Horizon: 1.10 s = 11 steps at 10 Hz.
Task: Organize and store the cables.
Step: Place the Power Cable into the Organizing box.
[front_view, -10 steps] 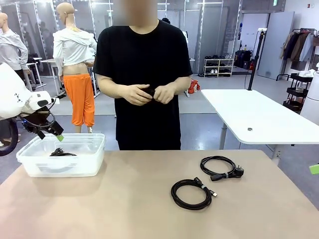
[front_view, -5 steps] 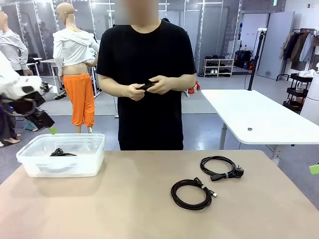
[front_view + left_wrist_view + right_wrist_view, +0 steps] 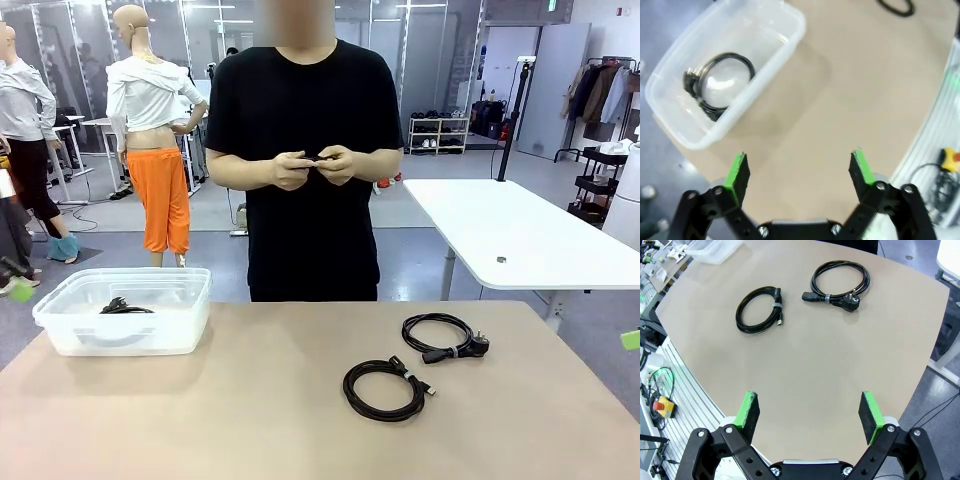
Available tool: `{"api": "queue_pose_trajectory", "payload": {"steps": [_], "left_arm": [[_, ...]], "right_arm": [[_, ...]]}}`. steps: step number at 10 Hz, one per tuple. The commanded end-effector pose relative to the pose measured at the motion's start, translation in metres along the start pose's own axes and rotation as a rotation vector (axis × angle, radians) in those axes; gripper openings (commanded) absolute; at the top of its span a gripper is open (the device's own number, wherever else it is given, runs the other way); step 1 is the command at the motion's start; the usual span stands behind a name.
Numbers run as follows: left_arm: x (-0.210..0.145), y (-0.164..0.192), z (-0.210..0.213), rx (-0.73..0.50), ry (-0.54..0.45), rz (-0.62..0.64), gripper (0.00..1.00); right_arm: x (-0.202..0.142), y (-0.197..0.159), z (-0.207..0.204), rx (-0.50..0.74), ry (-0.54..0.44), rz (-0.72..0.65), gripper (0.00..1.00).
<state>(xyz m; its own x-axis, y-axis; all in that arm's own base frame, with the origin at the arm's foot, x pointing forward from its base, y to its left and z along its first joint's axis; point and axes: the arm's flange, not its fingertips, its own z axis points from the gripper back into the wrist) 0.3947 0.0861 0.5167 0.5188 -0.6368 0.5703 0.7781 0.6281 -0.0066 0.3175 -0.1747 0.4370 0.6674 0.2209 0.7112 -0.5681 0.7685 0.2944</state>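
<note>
Two coiled black cables lie on the tan table [image 3: 250, 420]: a plain coil [image 3: 384, 389] near the middle and one with a chunky plug [image 3: 443, 336] behind it to the right. The right wrist view has both below it, the plain coil [image 3: 760, 310] and the plug coil [image 3: 838, 282]. A third cable [image 3: 121, 307] rests in the clear plastic bin [image 3: 120, 335]; from above it is a round coil [image 3: 719, 84] on the bin's floor. My left gripper [image 3: 799, 170] hangs open and empty over the table edge beside the bin [image 3: 675, 127]. My right gripper [image 3: 809, 411] is open too, high above the near table edge.
A person in a black shirt stands at the far side, both hands at chest height around a small dark object [image 3: 318, 158]. A green pad [image 3: 20, 291] of my left gripper shows at the picture's left edge. A white table [image 3: 520, 240] stands behind to the right.
My left arm has drawn back from above the bin to the left, almost out of the front view. The person has raised both hands and shifted slightly right. The cables have not moved.
</note>
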Motion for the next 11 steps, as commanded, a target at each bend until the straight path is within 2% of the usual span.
{"api": "queue_pose_trajectory", "payload": {"steps": [1,2,3,4,6,7,11], "left_arm": [[-0.034,-0.017,-0.002,-0.059,-0.086,-0.017,1.0],[-0.05,-0.025,-0.009,-0.104,-0.107,-0.034,1.0],[-0.062,-0.026,-0.021,-0.155,-0.108,-0.104,1.0],[-0.068,-0.023,-0.025,-0.203,-0.149,-0.159,1.0],[-0.063,-0.016,-0.023,-0.188,-0.208,-0.176,1.0],[-0.071,-0.031,-0.027,-0.16,-0.126,-0.141,1.0],[-0.071,-0.031,-0.027,-0.16,-0.126,-0.141,1.0]], "right_arm": [[0.0,-0.001,-0.001,-0.008,0.003,0.008,1.0],[0.0,-0.001,-0.001,-0.008,0.003,0.008,1.0],[0.0,-0.001,-0.001,-0.008,0.003,0.008,1.0],[0.0,-0.001,-0.001,-0.008,0.003,0.008,1.0],[0.0,-0.001,-0.001,-0.008,0.003,0.008,1.0],[0.0,-0.001,-0.001,-0.008,0.003,0.008,1.0],[0.0,-0.001,-0.001,-0.008,0.003,0.008,1.0]]}}
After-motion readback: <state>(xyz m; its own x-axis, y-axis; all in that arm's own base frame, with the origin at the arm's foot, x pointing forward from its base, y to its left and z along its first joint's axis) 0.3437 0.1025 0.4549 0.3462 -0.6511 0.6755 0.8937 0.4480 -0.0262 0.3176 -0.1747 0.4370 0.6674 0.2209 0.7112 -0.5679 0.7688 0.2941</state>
